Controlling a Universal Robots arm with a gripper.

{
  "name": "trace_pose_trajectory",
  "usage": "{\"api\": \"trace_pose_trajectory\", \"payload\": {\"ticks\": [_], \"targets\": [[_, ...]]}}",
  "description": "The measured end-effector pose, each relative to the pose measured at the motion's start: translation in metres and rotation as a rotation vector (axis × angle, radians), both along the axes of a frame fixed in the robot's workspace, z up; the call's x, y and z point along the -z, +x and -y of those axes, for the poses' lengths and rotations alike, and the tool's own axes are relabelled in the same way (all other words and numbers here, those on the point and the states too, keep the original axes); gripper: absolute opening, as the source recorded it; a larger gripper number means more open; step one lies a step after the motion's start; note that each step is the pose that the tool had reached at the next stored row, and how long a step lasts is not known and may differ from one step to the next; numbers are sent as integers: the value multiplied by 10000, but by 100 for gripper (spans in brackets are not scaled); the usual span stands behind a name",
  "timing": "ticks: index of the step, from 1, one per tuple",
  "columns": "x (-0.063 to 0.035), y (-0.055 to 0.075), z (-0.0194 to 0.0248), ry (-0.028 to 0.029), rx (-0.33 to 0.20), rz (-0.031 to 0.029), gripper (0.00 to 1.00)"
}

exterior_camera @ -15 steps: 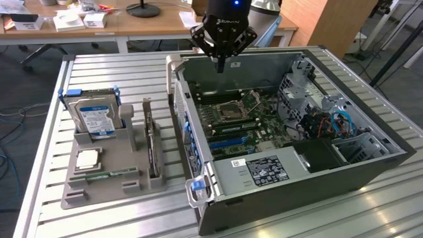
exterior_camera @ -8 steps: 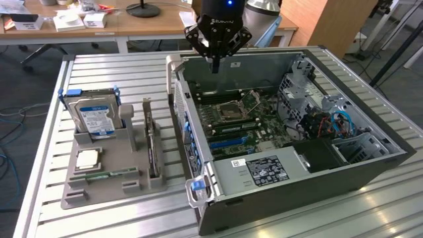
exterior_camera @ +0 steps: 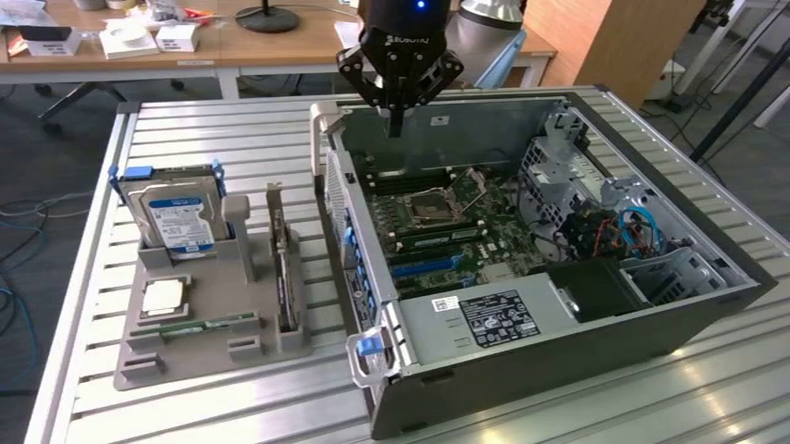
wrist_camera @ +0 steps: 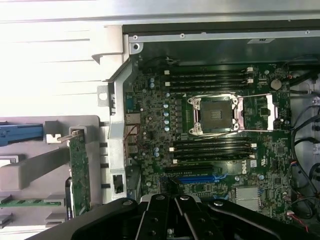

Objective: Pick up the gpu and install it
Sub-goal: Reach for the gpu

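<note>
while the gripper (exterior_camera: 395, 128) hangs closed and empty, the thin dark gpu (exterior_camera: 288, 277) stands edgewise in a holder (exterior_camera: 185, 359).

One gpu (exterior_camera: 287, 268), one hard drive (exterior_camera: 177, 215), one computer case (exterior_camera: 593, 370).

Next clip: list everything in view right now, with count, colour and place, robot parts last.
table: one, silver slatted, under everything
holder: one, grey, exterior view's left
hard drive: one, silver, blue label, upright in holder
gpu: one, dark, on edge in holder, side nearest the case
processor chip: one, silver, flat in holder
memory stick: one, green, flat in holder
computer case: one, dark grey, open, exterior view's right
motherboard: one, green, inside case
power supply: one, silver, black label, in case
hand: one, black, shut, empty, above the open case
</note>
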State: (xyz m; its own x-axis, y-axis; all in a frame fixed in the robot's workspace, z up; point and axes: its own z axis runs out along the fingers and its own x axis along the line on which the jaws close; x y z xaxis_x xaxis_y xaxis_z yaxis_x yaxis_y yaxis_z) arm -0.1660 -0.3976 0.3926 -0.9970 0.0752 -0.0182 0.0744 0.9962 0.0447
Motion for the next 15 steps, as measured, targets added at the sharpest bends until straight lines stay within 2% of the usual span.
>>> {"api": "trace_pose_trajectory", "payload": {"ticks": [15], "targets": [[1, -129, 0, 0, 1, -34, 10]]}}
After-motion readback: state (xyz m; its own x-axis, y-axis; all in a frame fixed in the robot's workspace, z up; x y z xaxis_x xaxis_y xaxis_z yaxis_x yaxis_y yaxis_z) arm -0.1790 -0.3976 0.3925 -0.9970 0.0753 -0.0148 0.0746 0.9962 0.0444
